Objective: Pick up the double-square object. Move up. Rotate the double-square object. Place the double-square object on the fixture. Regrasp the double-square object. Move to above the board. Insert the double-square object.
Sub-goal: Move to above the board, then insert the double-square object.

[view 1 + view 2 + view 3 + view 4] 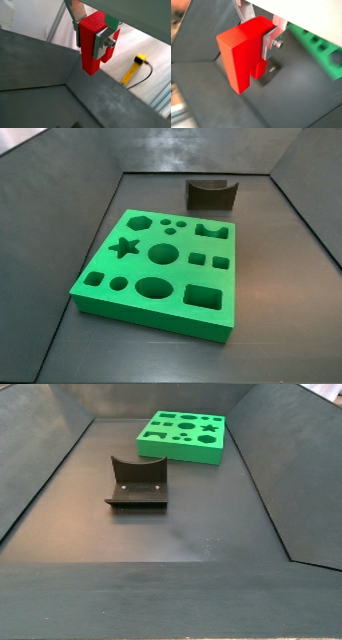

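In both wrist views my gripper [92, 42] [261, 41] is shut on the double-square object [90, 52] [241, 57], a bright red block with two square legs. The block hangs lengthwise below the silver fingers [103, 44] [271, 42], well above the dark floor. The gripper does not show in either side view. The green board [147, 316] [181, 454], with its many shaped holes, lies flat on the floor. Part of it shows beside the held block in a wrist view [321, 50]. The dark fixture [210, 194] [138, 482] stands on the floor a short way from the board, with nothing on it.
Dark sloping walls [54, 218] [287, 474] enclose the floor on all sides. Outside the wall, a yellow tool with a black cable [135, 67] lies on a pale surface in a wrist view.
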Robot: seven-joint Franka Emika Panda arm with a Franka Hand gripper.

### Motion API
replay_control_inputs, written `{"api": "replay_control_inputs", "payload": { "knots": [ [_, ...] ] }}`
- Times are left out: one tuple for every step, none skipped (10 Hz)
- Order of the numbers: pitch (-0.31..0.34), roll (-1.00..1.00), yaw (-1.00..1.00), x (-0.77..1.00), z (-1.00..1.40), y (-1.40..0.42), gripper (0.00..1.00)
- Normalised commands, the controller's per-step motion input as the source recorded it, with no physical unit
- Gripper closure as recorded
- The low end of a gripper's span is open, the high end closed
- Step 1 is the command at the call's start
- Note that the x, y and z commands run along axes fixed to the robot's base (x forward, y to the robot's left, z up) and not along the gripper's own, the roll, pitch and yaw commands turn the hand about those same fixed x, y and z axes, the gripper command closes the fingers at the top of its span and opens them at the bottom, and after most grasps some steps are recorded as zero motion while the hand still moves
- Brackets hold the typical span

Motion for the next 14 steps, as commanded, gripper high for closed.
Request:
{"api": "replay_control_inputs", "payload": {
  "knots": [
    [-0.068,-1.0,-0.14,-0.32,0.27,-1.0,1.0],
    [-0.06,-1.0,-0.15,-0.33,0.27,-1.0,1.0],
    [-0.055,-1.0,-0.15,-0.33,0.27,-1.0,1.0],
    [-0.043,-1.0,-0.15,-0.36,0.27,-1.0,1.0],
    [-0.039,-1.0,-0.16,-0.38,0.28,-1.0,1.0],
    [-0.028,-1.0,-0.15,-0.21,0.13,-0.46,1.0],
    [-0.022,-1.0,-0.14,-0.12,0.05,-0.18,1.0],
    [-0.024,-0.98,-0.13,-0.08,0.02,-0.07,1.0],
    [-0.029,-0.65,-0.07,-0.08,0.03,-0.04,1.0],
    [-0.033,-0.45,-0.04,-0.07,0.0,-0.02,1.0],
    [-0.032,-0.34,-0.03,-0.05,0.0,-0.01,1.0],
    [0.0,0.0,0.0,-0.02,0.0,0.0,1.0],
    [-0.009,0.05,-0.13,-0.02,-0.17,-0.08,1.0],
    [0.0,0.09,-0.22,0.21,-0.44,-0.21,1.0]
  ]
}}
